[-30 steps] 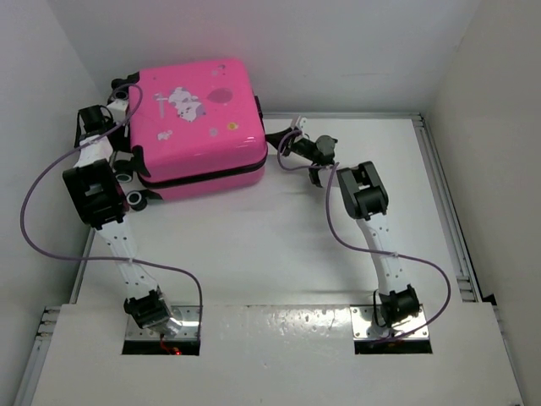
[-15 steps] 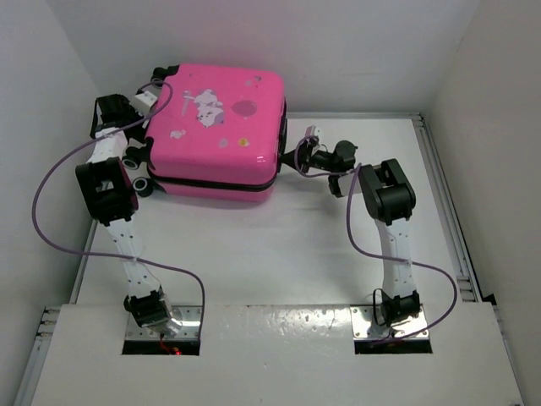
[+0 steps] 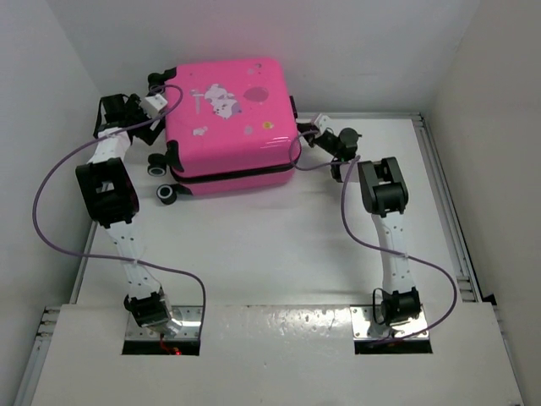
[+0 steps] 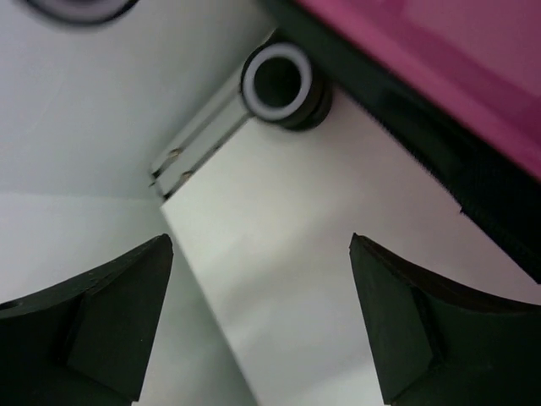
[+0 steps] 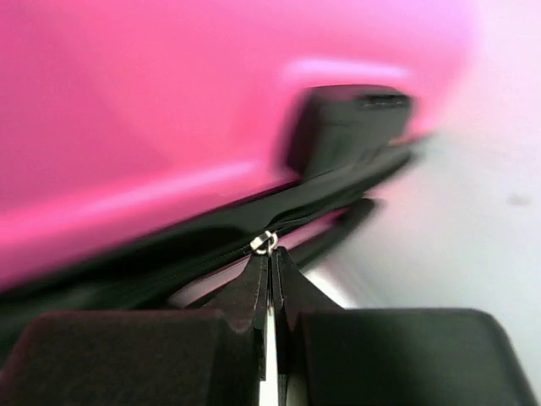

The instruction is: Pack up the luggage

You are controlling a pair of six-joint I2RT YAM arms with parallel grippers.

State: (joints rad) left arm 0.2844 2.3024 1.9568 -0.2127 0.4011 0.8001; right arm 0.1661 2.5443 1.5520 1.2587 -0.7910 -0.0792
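Luggage (image 3: 228, 110) sat closed and flat at the far end of the bench (image 3: 254, 245), left of centre, its far side close to the back wall (image 3: 338, 51). Printed face up, white cartoon print (image 3: 221, 95) visible. Its wheels pointed toward the left arm.

Left hand (image 4: 260, 254) was at the wheel end of the case with fingers spread wide and nothing between them, only bare bench. From the left wrist view 1 wheel (image 4: 277, 85) lay just past the fingertips and another at the top-left edge, with the pink shell running along the upper right. No contact with the case visible.

Right hand (image 5: 270, 258) was at the opposite side of the case, level with the black zip line (image 5: 152, 262) — fingers pressed fully together, pinching the zipper pull (image 5: 265, 244), whose small silver ring showed right at the tips. A black fitting (image 5: 347, 127) on the shell sat just above and right of the pinch; blurred, so I could not tell what it was.
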